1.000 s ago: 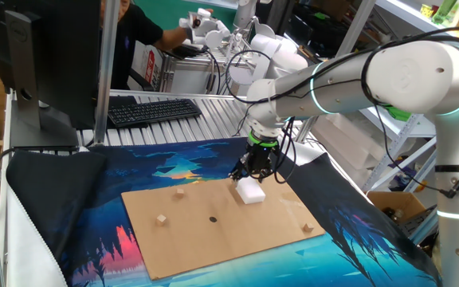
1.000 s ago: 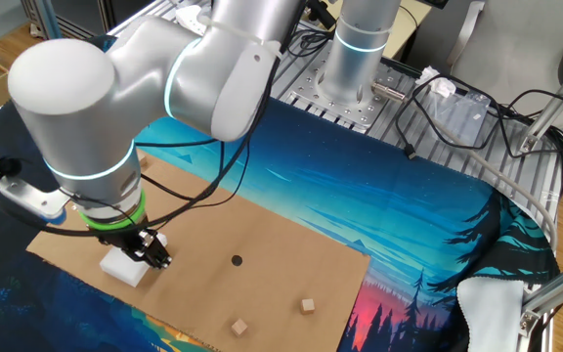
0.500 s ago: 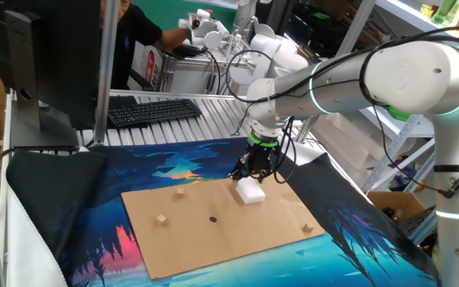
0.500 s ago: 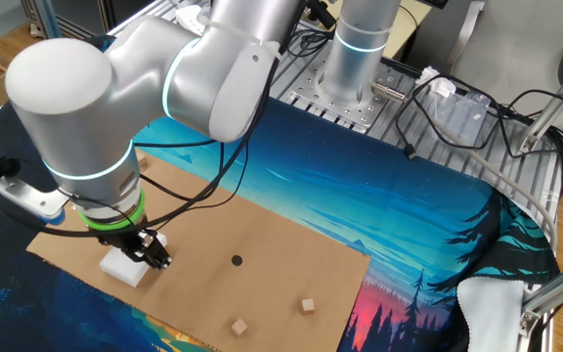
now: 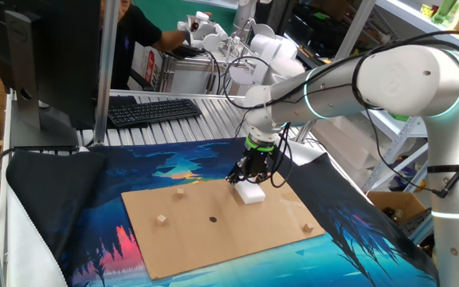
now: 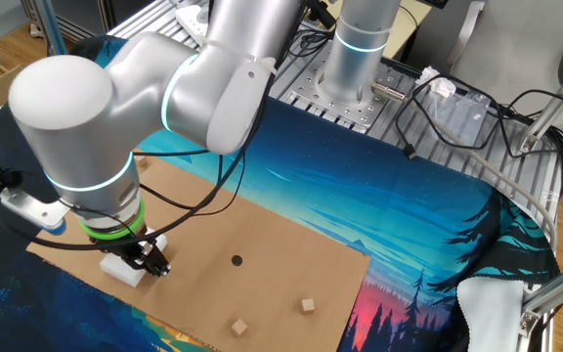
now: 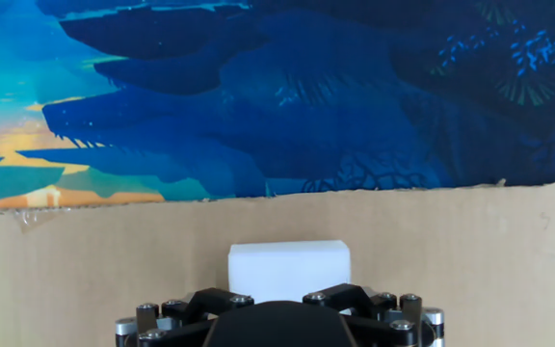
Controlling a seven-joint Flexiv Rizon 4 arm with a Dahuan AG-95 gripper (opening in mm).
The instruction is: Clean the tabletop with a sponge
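1. One arm reaches down over the counter [image 5: 237, 231]; its hand [image 5: 249, 178] points downward, open just above the sponge [image 5: 251, 192].
2. Sponge [image 7: 288, 269]: resting on the board near its far edge, long axis perpendicular to that edge.
3. Three tan cubes [image 5: 161, 219] and a dark spot [image 5: 212, 219] lie well apart from the sponge; patterned cloth [image 5: 182, 163] surrounds the board.
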